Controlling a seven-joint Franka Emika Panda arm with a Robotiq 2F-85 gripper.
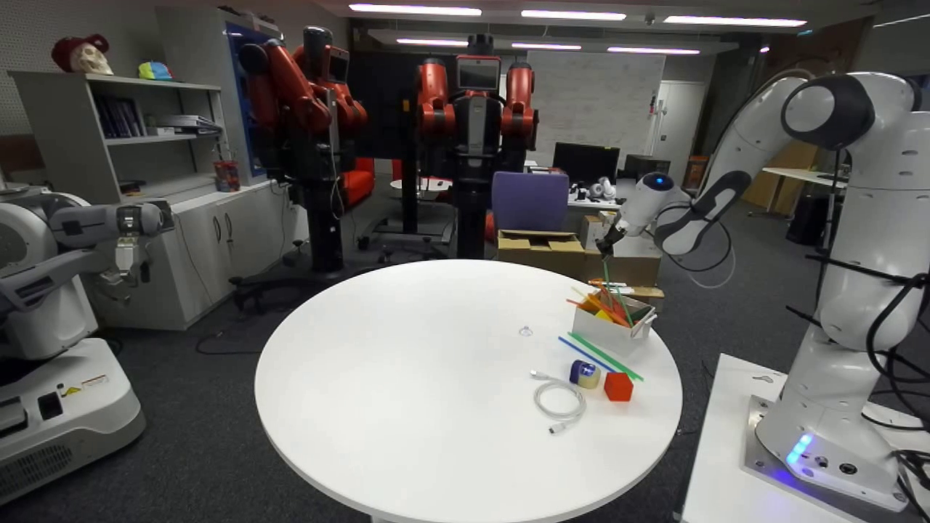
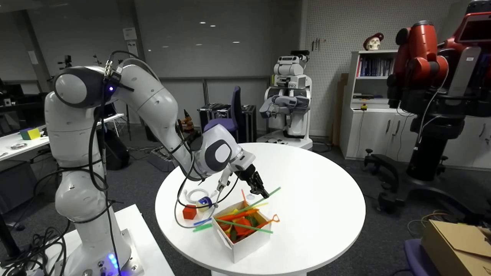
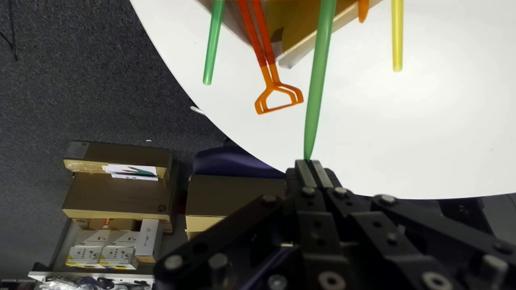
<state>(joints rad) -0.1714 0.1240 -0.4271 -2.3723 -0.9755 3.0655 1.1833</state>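
My gripper (image 3: 308, 162) is shut on a green straw (image 3: 318, 80), whose end is pinched flat between the fingertips. From there the straw runs to the white box (image 1: 609, 333), above which the gripper (image 1: 607, 245) hangs. In an exterior view, a short piece of this straw (image 2: 274, 191) shows beyond the fingertips. The box (image 2: 251, 246) holds orange, red, yellow and green pieces. An orange handle (image 3: 278, 86), another green straw (image 3: 213, 44) and a yellow straw (image 3: 397, 38) jut over its sides. How far down the held straw reaches is hidden among the pieces.
Beside the box on the round white table (image 1: 407, 378) lie a blue straw (image 1: 585, 353) and a green strip (image 1: 617, 365). A blue and cream roll (image 1: 585, 374), a red cube (image 1: 618, 387), a coiled white cable (image 1: 559, 398) and a small clear item (image 1: 525, 331) are near.
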